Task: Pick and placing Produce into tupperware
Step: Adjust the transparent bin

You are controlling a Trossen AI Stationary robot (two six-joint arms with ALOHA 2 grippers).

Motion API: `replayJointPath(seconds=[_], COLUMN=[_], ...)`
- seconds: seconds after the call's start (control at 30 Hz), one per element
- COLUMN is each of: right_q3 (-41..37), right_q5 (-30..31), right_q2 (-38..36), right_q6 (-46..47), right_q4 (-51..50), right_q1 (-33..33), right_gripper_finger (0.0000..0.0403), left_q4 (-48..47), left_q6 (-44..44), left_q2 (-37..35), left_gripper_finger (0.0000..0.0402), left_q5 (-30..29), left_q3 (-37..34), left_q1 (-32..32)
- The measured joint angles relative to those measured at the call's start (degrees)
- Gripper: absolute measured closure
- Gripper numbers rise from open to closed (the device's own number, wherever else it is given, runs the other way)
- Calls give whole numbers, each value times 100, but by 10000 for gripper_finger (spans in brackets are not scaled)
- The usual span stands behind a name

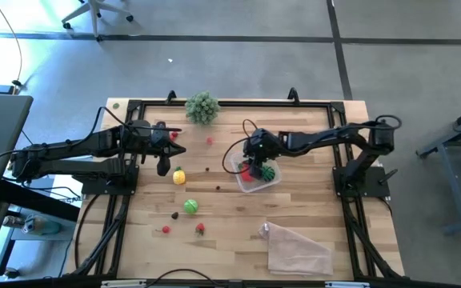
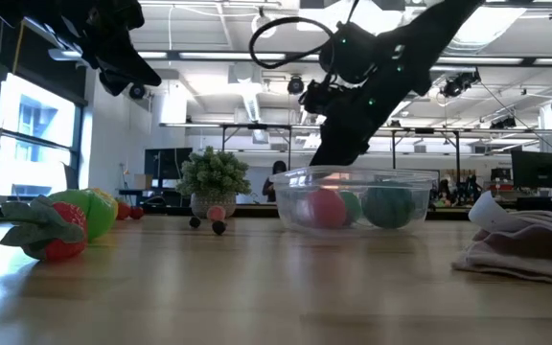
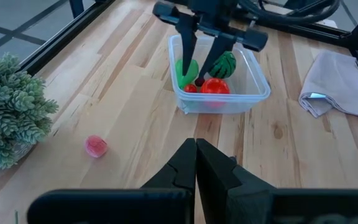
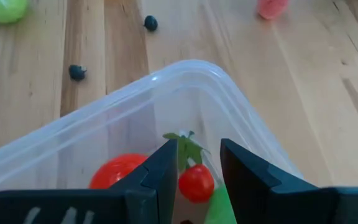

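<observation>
**Item: small red cherry tomato**, green calyx on top. Location: in the clear tupperware tub, below the open fingers of the right gripper. The fingers stand narrow, part open above the tomato.

**Handling, judged:** a toy piece, likely light and hard-skinned, smooth enough to roll or squirt sideways from a tight pinch. Best taken across the widest part of the ball, not by the leafy top. Not fragile.

**Tub:** thin see-through plastic, probably light enough to slide on the wood if nudged at the rim. Already holds a larger red fruit, a green piece and a striped green melon ball.

**Loose stock on the table:** yellow fruit, green fruit, pink piece, two dark berries, small red pieces near the front edge.

**Left gripper**: fingers pressed together, empty, waiting over the left side of the table beside the leafy clump.

**Also present:** folded beige cloth, front right.
</observation>
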Motion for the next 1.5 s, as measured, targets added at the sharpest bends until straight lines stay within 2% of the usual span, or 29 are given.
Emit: replayJointPath(seconds=[0.47, 0.67, 0.87, 1.33, 1.5], right_q3=[0, 1, 0, 0, 1], right_q5=[-269, -294, -246, 6, 27], right_q2=[11, 11, 11, 111, 132], right_q6=[13, -200, -409, -560, -554], right_q4=[653, 762, 457, 769, 836], right_q1=[-262, -114, 125, 187, 187], right_gripper_finger=[291, 291, 294, 396, 401], left_q4=[0, 0, 0, -2, 2], left_q6=[0, 0, 1, 2, 0], left_q2=[0, 0, 0, 0, 0], left_gripper_finger=[401, 401, 401, 401, 401], left_q5=[0, -2, -1, -2, -1], left_q3=[2, 2, 2, 0, 2], left_q1=[0, 0, -2, 0, 0])
